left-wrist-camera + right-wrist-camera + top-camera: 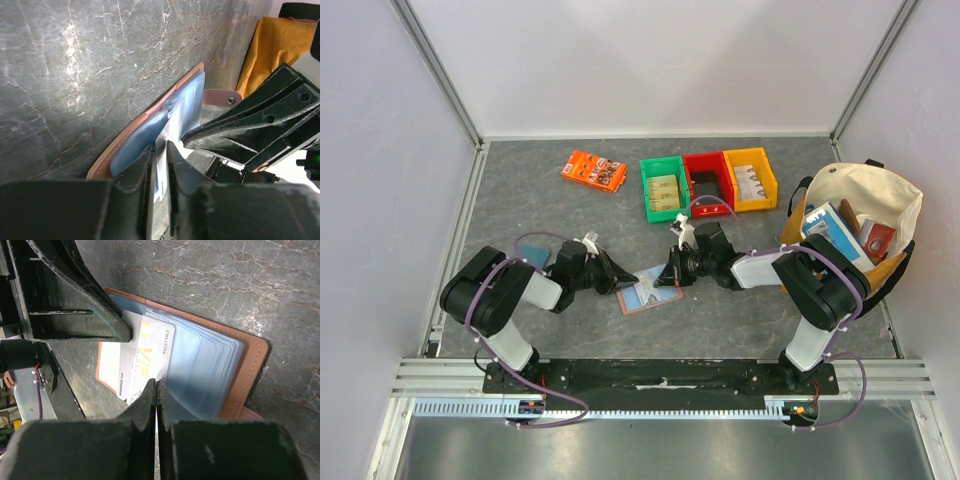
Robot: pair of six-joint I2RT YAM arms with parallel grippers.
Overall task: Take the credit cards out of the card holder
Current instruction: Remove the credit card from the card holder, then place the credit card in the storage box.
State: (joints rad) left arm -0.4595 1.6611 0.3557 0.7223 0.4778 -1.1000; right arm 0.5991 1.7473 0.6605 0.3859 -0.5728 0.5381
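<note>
The tan leather card holder [648, 294] lies open on the grey table between both arms, its light blue sleeves [210, 360] facing up. A white "VIP" credit card [135, 350] sticks halfway out of a sleeve. My left gripper [161, 147] is shut on this card's edge [161, 170]. In the top view it [623, 272] sits at the holder's left side. My right gripper [156, 383] is shut, its tips pressing on the blue sleeves beside the card. In the top view it [666, 272] is at the holder's upper right. The snap tab [220, 97] lies flat past the holder.
An orange packet [593, 170] lies at the back left. Green [664, 187], red [708, 178] and yellow [750, 178] bins stand in a row at the back. A cream canvas bag [865, 210] holding several items stands at the right. The two grippers' tips are almost touching.
</note>
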